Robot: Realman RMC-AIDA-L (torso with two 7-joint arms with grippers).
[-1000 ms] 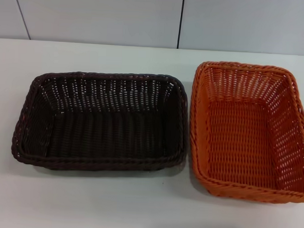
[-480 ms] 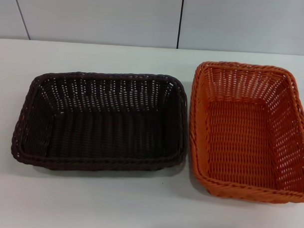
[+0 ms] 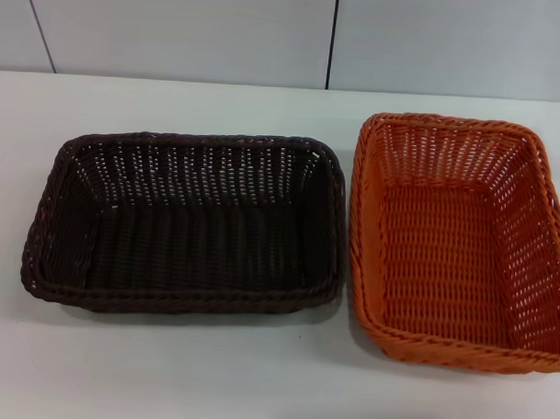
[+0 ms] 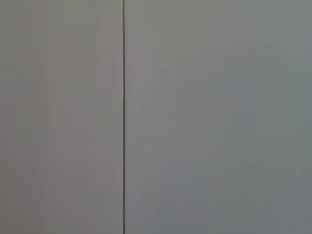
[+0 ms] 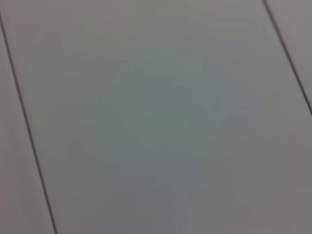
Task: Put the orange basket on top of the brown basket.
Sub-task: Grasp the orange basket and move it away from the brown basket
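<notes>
A: Orange basket (image 3: 458, 239), right of frame, sits just beside the brown basket (image 3: 183, 223), centre-left, both empty.

B: No gripper in view, so their state is unknown. Best grip the near rim, lift clear, lower squarely.

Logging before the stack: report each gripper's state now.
Left gripper: unknown, not in view.
Right gripper: unknown, not in view.

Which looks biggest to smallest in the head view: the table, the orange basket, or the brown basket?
1. The table, widest by far.
2. The brown basket and the orange basket: too alike to rank, and the orange one is cut off at the edge.
</notes>
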